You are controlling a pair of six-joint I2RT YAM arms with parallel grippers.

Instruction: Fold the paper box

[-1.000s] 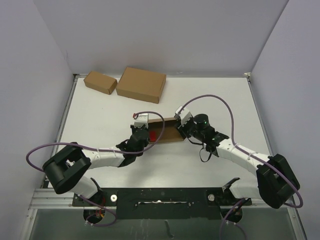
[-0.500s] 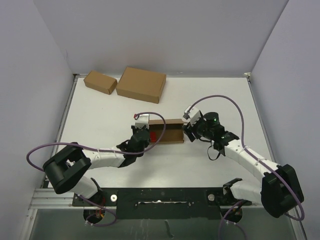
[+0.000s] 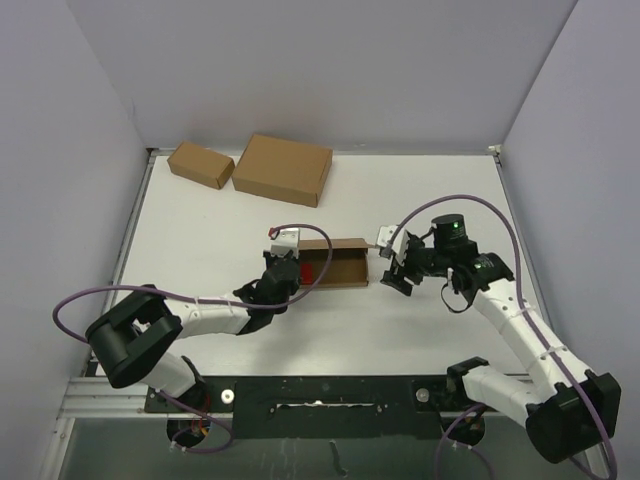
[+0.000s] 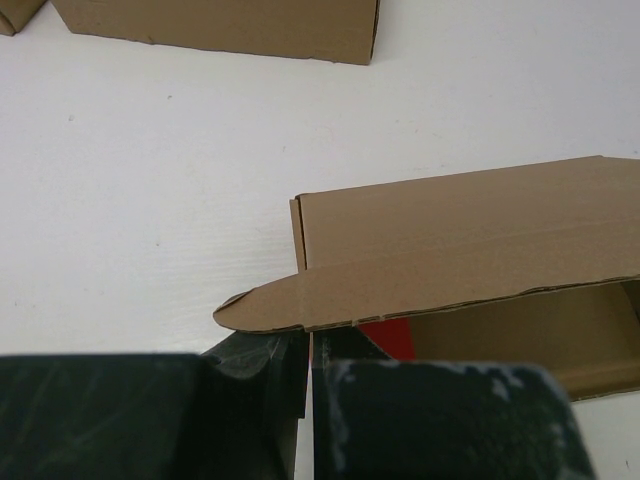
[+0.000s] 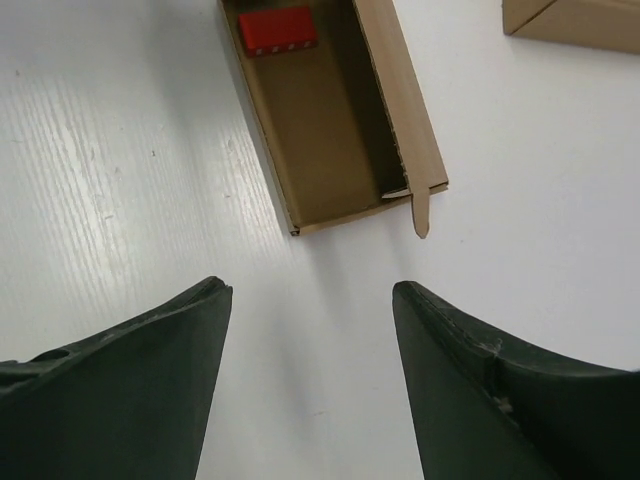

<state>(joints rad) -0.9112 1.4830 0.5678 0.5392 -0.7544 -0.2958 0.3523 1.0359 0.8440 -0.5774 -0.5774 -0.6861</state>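
Far left, at the back of the table [image 3: 190,250], a small cardboard box [image 3: 200,164] sits just beside a larger cardboard box [image 3: 283,169]. Mid-table now: the left tool [image 3: 284,268] is pressed together at the left end of the paper box [image 3: 335,244], maybe nipping its end wall, hard to tell. The box lies open-topped, far flap raised, with a red block [image 3: 306,270] inside near that end. Just right of it, not touching, the right tool [image 3: 394,274] hangs with its fingers spread wide.

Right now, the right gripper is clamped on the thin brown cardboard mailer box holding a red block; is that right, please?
No: the right gripper stands open, clear of the thin brown cardboard mailer box, as the right wrist view shows.
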